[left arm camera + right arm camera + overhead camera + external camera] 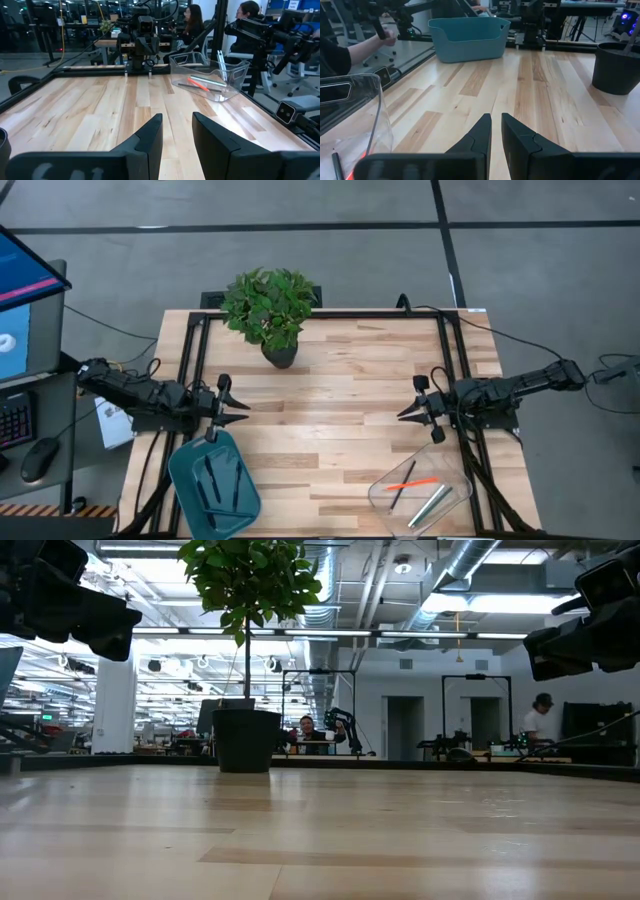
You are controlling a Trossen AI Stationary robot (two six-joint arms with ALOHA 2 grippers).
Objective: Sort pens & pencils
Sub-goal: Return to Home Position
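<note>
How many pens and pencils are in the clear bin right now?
4: an orange pencil crossing a dark pen, and two pale sticks side by side next to them. Glare could hide another.

Even, bright overhead light fills the high view. The surface (340, 380) reads pale and clean, and shadows under the plant (270, 305) are soft and faint. In the low view the ceiling lights (470, 602) blaze from behind, so the foliage goes dark and the near wood blurs with a faint sheen. In the left wrist view, glints run along the clear bin (210, 75). In the right wrist view the right tool (496, 117) is a black shape with little detail.
</note>
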